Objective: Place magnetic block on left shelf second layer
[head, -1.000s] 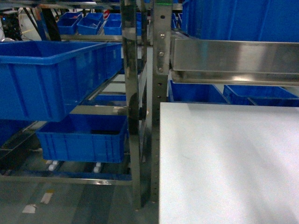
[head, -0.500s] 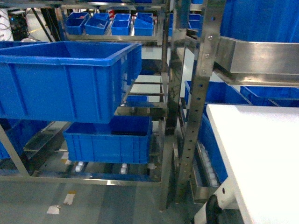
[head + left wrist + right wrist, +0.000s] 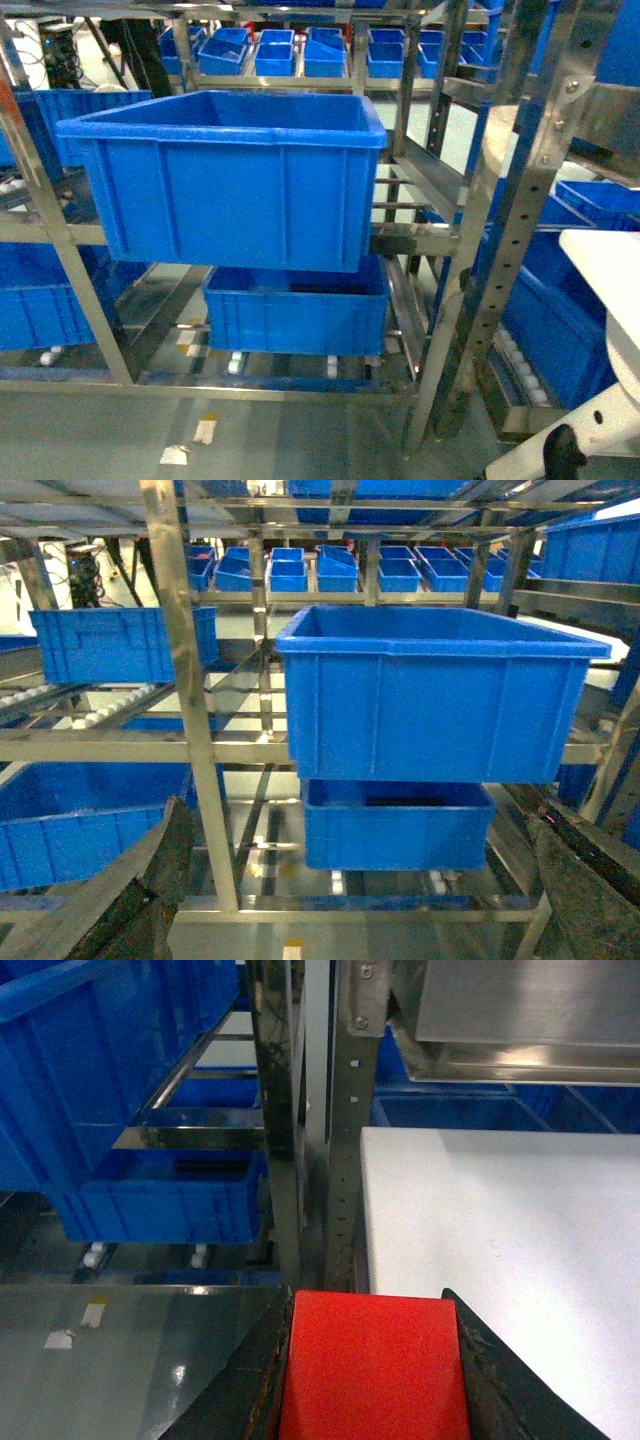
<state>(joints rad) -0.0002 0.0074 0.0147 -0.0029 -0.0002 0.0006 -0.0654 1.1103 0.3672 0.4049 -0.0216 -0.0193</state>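
Right gripper (image 3: 372, 1360) was clenched on the red magnetic block (image 3: 372, 1365), seen only by its wrist camera, beside the white counter (image 3: 500, 1220). Left gripper (image 3: 360, 910) hung released before the left shelf (image 3: 185, 700), facing a large blue bin (image 3: 430, 695).

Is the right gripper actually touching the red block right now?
Touching. The right wrist view shows the red magnetic block wedged between the right gripper's two dark fingers, both edges flush against them with no gap.
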